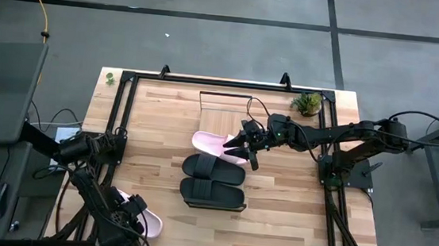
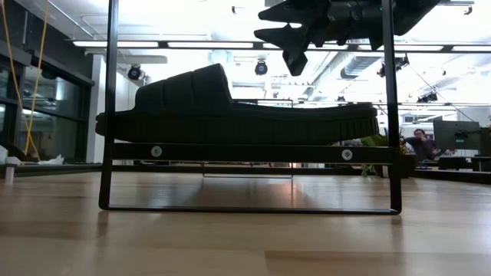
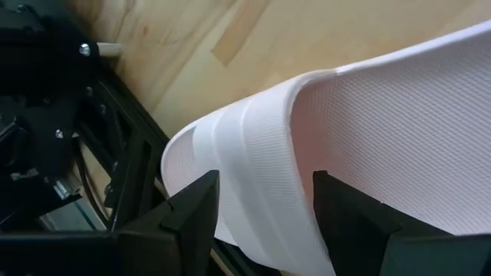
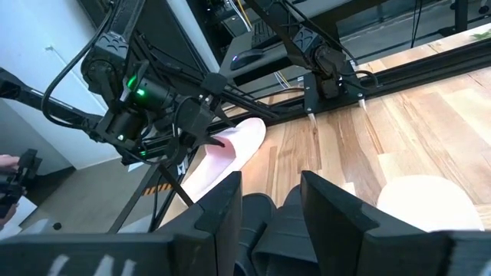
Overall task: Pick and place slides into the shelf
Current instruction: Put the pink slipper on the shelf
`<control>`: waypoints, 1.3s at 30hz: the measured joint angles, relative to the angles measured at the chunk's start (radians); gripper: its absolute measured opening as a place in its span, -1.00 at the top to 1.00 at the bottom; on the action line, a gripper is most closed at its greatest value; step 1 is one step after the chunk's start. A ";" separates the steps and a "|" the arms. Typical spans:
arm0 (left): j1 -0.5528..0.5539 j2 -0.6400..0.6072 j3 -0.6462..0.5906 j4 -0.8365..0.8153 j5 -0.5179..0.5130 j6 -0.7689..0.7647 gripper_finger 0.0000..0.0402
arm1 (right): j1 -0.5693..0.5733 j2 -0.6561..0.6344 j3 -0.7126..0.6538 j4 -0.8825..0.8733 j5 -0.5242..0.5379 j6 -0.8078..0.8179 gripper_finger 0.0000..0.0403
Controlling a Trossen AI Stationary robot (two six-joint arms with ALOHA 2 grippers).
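Currently, nearest the front edge of the table [image 1: 275, 215], your left gripper [image 1: 133, 217] sits over a pink slide [image 1: 149, 222] at the front left corner. In the left wrist view its fingers [image 3: 196, 211] straddle the strap of that slide, one on each side; whether they actually press it I cannot tell.

Further in, two black slides [image 1: 213, 181] lie side by side on the shelf [image 1: 225, 100] at mid-table; the low view shows one resting on the black wire frame [image 2: 253, 152]. The second pink slide [image 1: 216, 146] lies just behind them.

Your right gripper [image 1: 241, 147] hangs over that second pink slide, fingers parted and empty in the right wrist view, the black slides just beyond its tips.

Risks: the left grip is on the strap alone, so the sole could swing or slip on lifting. On the right, the neighbouring black slide is close enough to be nudged off the shelf.
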 joint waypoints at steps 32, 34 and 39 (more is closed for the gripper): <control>0.000 0.000 -0.001 -0.012 -0.010 -0.012 0.88 | 0.000 0.000 0.000 0.000 0.000 -0.002 0.37; 0.000 0.000 -0.001 -0.012 -0.016 -0.012 0.94 | 0.000 0.000 0.000 0.000 0.000 -0.002 0.37; 0.000 0.000 -0.001 -0.012 -0.026 -0.008 0.94 | 0.000 0.000 0.000 0.000 0.000 -0.002 0.37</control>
